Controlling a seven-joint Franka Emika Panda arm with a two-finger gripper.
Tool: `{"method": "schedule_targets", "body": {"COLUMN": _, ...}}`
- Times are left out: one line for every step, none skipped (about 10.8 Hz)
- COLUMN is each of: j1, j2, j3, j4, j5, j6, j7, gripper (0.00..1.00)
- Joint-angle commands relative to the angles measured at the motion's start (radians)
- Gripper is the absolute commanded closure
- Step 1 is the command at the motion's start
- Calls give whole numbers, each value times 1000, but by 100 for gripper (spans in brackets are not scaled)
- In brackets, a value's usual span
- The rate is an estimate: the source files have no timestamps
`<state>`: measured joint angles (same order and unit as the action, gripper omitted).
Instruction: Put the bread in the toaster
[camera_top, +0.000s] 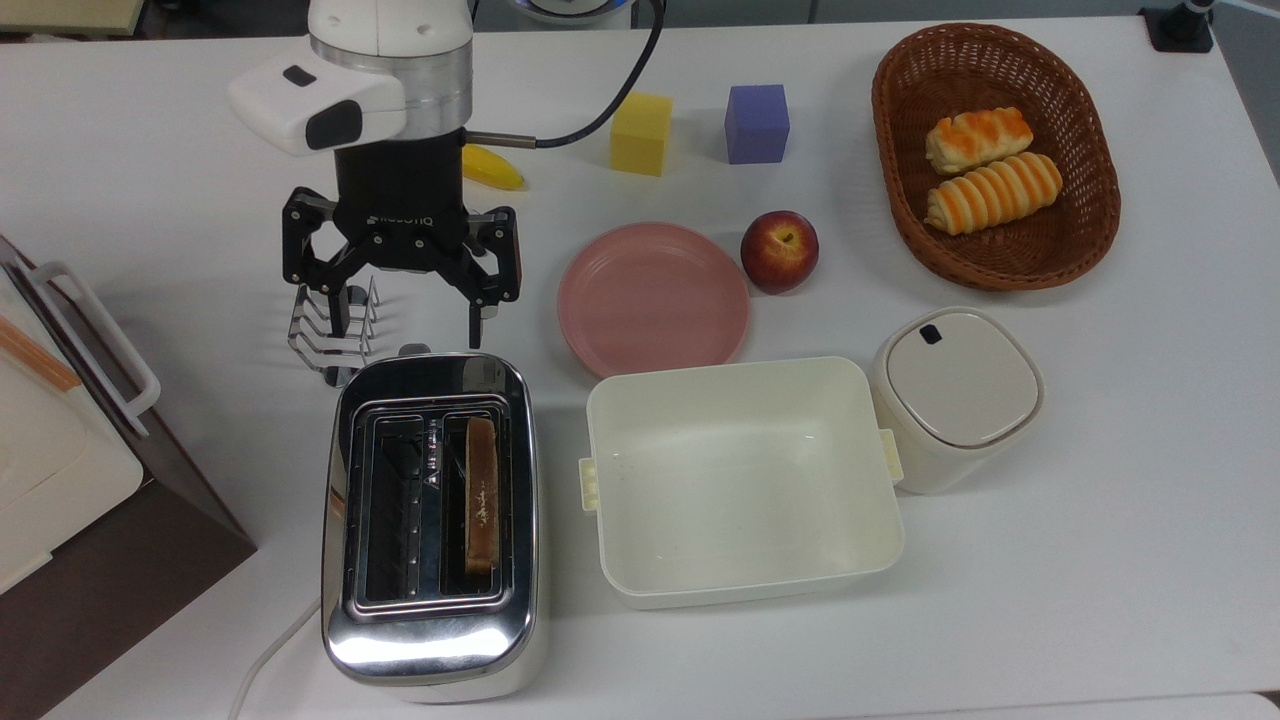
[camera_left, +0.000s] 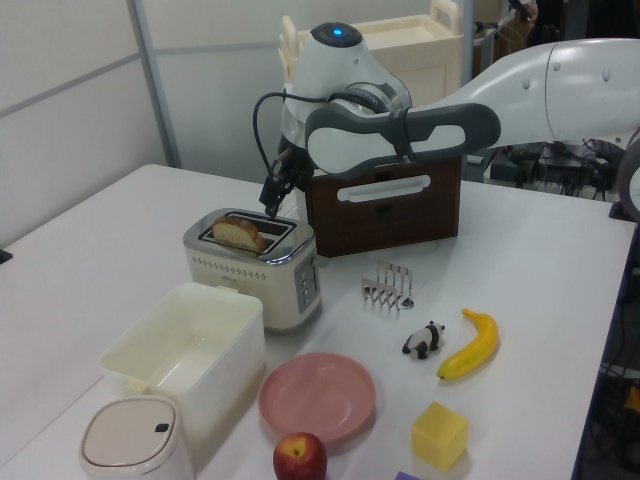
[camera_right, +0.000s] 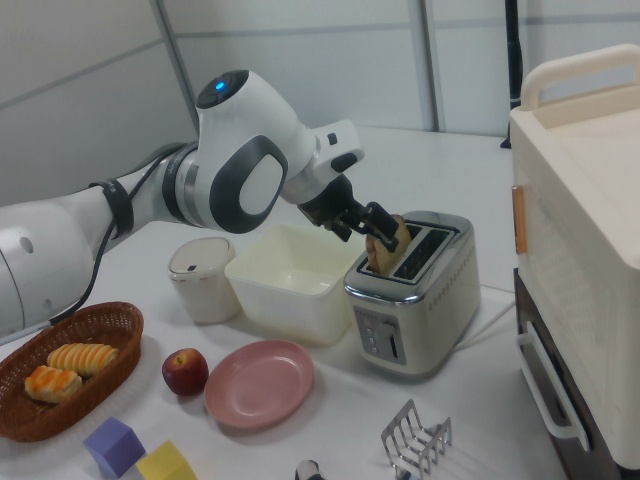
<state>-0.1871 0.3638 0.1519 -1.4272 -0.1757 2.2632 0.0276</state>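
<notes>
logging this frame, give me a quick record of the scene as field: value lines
gripper: open, holding nothing, above the table beside the toaster
bread: slice standing in the slot on the top view's right
toaster: other slot empty
rack: wire, empty, partly under the gripper in the top view
box: white, empty
task: bread already in toaster
</notes>
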Motion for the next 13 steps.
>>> {"method": "schedule_targets", "body": {"j1": 5, "j2": -42, "j3": -5, "j4": -18, "j5": -1, "j6": -80, "j7": 22, "gripper": 0}}
{"method": "schedule_targets", "body": {"j1": 5, "j2": -43, "j3": -3, "j4": -18, "j5": -1, "j6": -86, "j7": 22, "gripper": 0}}
{"method": "schedule_targets", "body": {"j1": 5, "j2": -39, "j3": -5, "j4": -16, "j5": -1, "j6": -80, "j7": 22, "gripper": 0}}
{"method": "schedule_targets", "body": {"j1": 5, "j2": -37, "j3": -5, "j4": -18, "j5": -2, "j6": -80, "j7": 22, "gripper": 0}}
{"method": "schedule_targets", "body": {"j1": 5, "j2": -39, "j3": -5, "j4": -19, "j5": -2, "j6": -82, "j7": 17, "gripper": 0}}
{"method": "schedule_targets", "body": {"j1": 5, "j2": -40, "j3": -5, "j4": -16, "j5": -2, "j6": -89, "j7": 21, "gripper": 0}}
{"method": "schedule_targets", "body": {"j1": 6, "j2": -57, "j3": -3, "j4": -15, "j5": -4, "j6": -155, "j7": 22, "gripper": 0}}
{"method": "schedule_targets", "body": {"j1": 6, "j2": -86, "j3": -3, "j4": -13, "j5": -4, "j6": -271, "j7": 20, "gripper": 0}}
{"method": "schedule_targets", "body": {"j1": 5, "j2": -123, "j3": -3, "j4": -13, "j5": -2, "j6": -339, "j7": 21, "gripper": 0}}
{"method": "schedule_targets", "body": {"j1": 5, "j2": -146, "j3": -5, "j4": -13, "j5": -2, "j6": -353, "j7": 22, "gripper": 0}}
{"method": "schedule_targets", "body": {"j1": 3, "j2": -151, "j3": -6, "j4": -13, "j5": -1, "j6": -356, "j7": 23, "gripper": 0}}
{"method": "schedule_targets", "body": {"j1": 5, "j2": -154, "j3": -6, "j4": -13, "j5": -2, "j6": -387, "j7": 22, "gripper": 0}}
{"method": "schedule_targets", "body": {"j1": 5, "j2": -157, "j3": -6, "j4": -13, "j5": -2, "j6": -407, "j7": 23, "gripper": 0}}
